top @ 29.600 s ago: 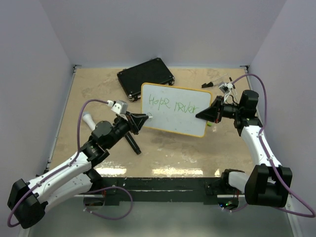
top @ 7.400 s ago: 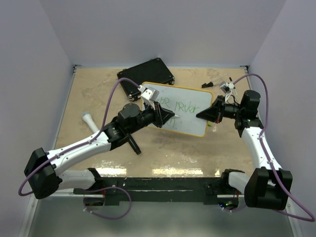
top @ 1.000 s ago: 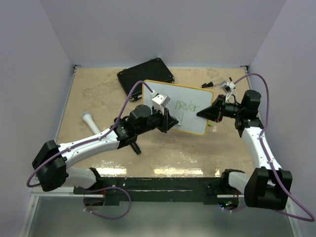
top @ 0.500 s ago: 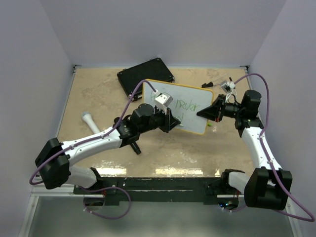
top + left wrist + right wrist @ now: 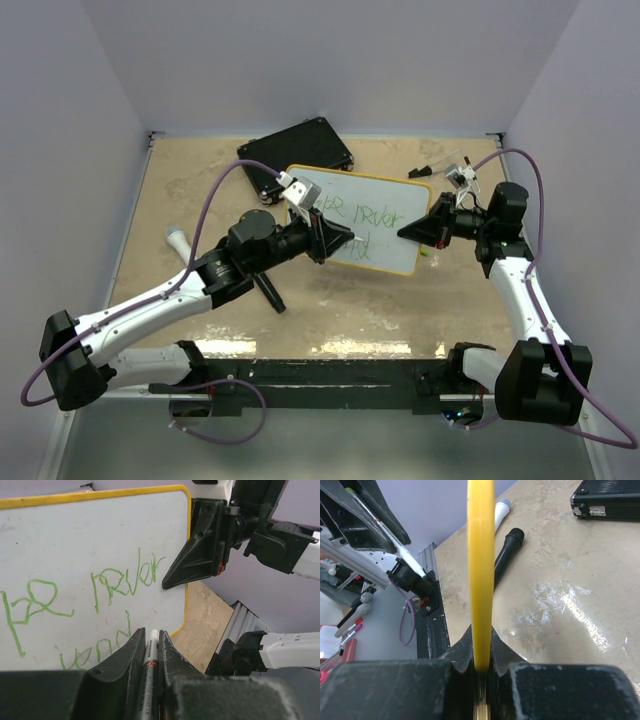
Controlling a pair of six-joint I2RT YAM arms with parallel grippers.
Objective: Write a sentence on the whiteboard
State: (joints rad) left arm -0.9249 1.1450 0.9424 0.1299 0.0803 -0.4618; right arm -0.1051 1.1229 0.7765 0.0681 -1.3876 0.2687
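Note:
The whiteboard (image 5: pixel 392 252) with its yellow rim lies tilted over the table's middle, and my right gripper (image 5: pixel 402 233) is shut on its right edge. In the right wrist view the rim (image 5: pixel 480 555) runs edge-on between the jaws of the right gripper (image 5: pixel 481 641). The sentence (image 5: pixel 127 577) is green handwriting in two lines on the white face (image 5: pixel 75 535). My left gripper (image 5: pixel 151 633) is shut on a white marker (image 5: pixel 151 652), whose tip is at the board's lower part near the second line. From above, the left gripper (image 5: pixel 348 240) hovers over the board's centre.
A black case (image 5: pixel 297 152) lies behind the board at the back. A black cylinder (image 5: pixel 268 290) and a white cylinder (image 5: pixel 178 240) lie on the table left of the board, under the left arm. Small dark items (image 5: pixel 425 168) sit at the back right.
The left gripper with the marker has shifted a little left and toward the back over the board within the last second. The right gripper and the board stay put.

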